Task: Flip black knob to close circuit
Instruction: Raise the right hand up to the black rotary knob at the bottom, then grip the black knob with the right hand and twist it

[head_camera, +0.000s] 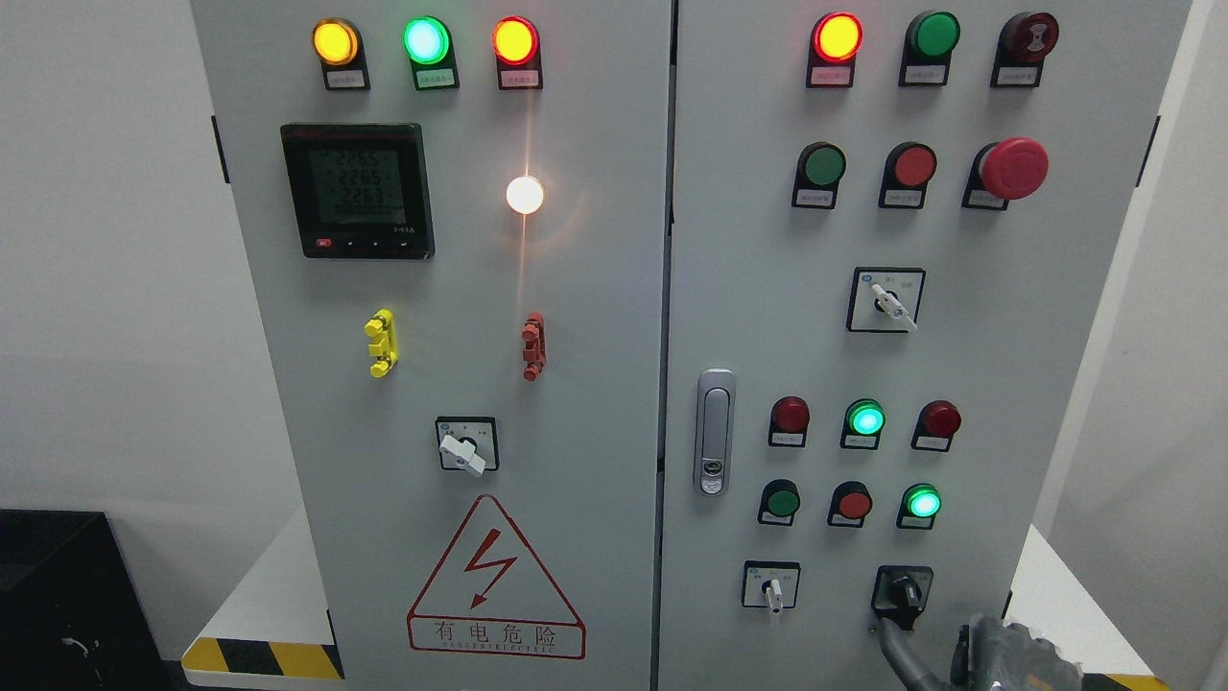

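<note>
1. You find the black knob at the lower right corner of the cabinet's right door, bottom row, right of the white-handled selector and below the lit green lamp.
2. Your right hand comes in at the bottom edge right of the middle, grey and mostly cut off by the frame. One dark finger reaches up to just under the knob, touching or nearly touching its lower tip; you can't tell which.
3. Hand state: can't tell. Only that one finger and part of the palm show, so whether it is apart, together or clamped stays unclear.
4. Left hand isn't in view.
5. Handling guess: the knob looks like a small rigid plastic rotary switch, stiff with a detent, fixed to the panel. It turns and doesn't lift. Smooth and probably a bit slippery, so take hold across the narrow raised grip bar with fingers on both flat sides and twist.
6. Hard to read: black knob on black plate, so its pointer direction and present position are unclear. Plate labels are too small to read.
7. Hidden: wrist, remaining fingers and the cabinet's bottom edge under the knob are cropped out.
</note>
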Available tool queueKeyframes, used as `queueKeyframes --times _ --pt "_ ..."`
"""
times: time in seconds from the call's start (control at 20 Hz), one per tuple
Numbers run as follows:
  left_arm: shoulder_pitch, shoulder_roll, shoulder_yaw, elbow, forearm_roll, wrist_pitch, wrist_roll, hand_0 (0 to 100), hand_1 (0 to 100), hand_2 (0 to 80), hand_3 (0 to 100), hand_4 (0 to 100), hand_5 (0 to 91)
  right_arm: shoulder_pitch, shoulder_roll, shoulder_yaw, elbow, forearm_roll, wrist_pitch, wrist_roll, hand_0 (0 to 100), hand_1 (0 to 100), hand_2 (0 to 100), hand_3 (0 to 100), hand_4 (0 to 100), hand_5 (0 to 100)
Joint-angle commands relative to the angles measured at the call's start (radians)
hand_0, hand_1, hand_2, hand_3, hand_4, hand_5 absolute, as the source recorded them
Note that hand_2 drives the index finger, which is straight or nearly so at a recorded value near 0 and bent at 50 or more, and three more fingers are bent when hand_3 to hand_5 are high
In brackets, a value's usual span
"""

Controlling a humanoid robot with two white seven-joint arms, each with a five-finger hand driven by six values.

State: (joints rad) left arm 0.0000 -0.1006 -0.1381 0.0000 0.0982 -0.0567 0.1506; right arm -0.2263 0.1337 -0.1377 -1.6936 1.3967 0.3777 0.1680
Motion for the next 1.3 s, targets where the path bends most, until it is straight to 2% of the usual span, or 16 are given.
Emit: queueKeyframes --times 0.0,0.35,1.25 --pt "0.023 -0.001 0.0 -0.029 0.0 0.0 0.0 12 56 0.0 0 0 0.0 -0.018 0.001 -0.01 0.023 -0.001 0.0 -0.001 0 3 93 100 95 92" --pt "0.023 -0.001 0.0 -0.029 0.0 0.0 0.0 12 56 0.0 0 0 0.0 -0.016 0.001 -0.043 0.023 -0.002 -0.003 -0.001 0 4 93 100 95 92" --pt "0.023 -0.001 0.0 -0.029 0.0 0.0 0.0 12 56 0.0 0 0 0.0 -0.019 0.001 -0.053 0.022 -0.013 -0.005 -0.002 0 4 93 100 95 92"
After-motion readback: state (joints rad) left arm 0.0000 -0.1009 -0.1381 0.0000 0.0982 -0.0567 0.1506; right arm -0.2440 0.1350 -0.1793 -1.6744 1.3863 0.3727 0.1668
